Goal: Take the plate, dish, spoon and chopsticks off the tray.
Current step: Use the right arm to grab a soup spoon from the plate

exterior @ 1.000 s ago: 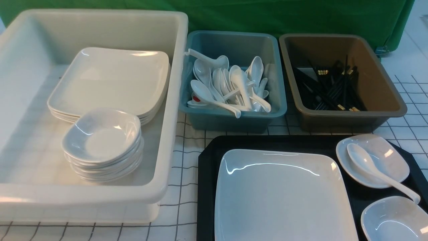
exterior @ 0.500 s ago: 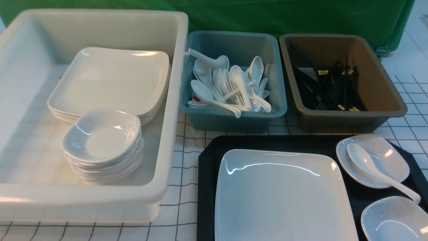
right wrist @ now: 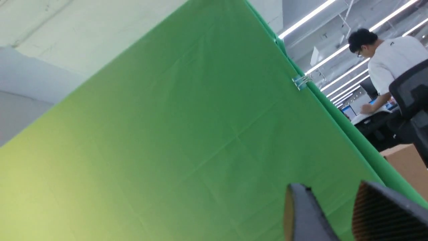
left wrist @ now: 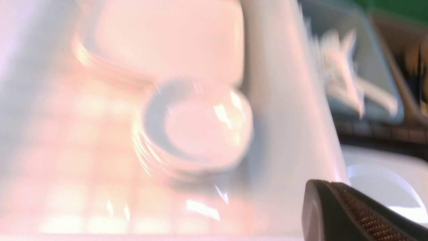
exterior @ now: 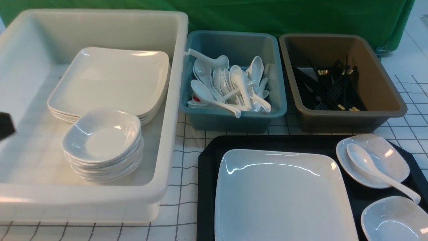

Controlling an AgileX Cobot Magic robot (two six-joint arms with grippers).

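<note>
The black tray [exterior: 207, 187] lies at the front right. On it rests the large white plate [exterior: 281, 197], with one small white dish [exterior: 388, 157] behind a second dish [exterior: 391, 221] to its right. The white spoon [exterior: 367, 165] lies in the farther dish, its handle reaching over the nearer one. No chopsticks show on the tray; black chopsticks [exterior: 329, 90] lie in the brown tub. My left gripper [left wrist: 321, 184] hovers shut and empty over the white tub, in a blurred view. My right gripper [right wrist: 326, 184] is open and empty, pointing up at the green screen.
The big white tub [exterior: 174, 100] at the left holds a stack of square plates [exterior: 113, 80] and a stack of small dishes [exterior: 103, 140]. A blue tub [exterior: 274, 100] holds several spoons. The brown tub [exterior: 384, 87] stands at the back right. A black part of my left arm [exterior: 5, 125] shows at the left edge.
A black part of my left arm has come into the front view at its left edge. Nothing on the tray or in the tubs has moved.
</note>
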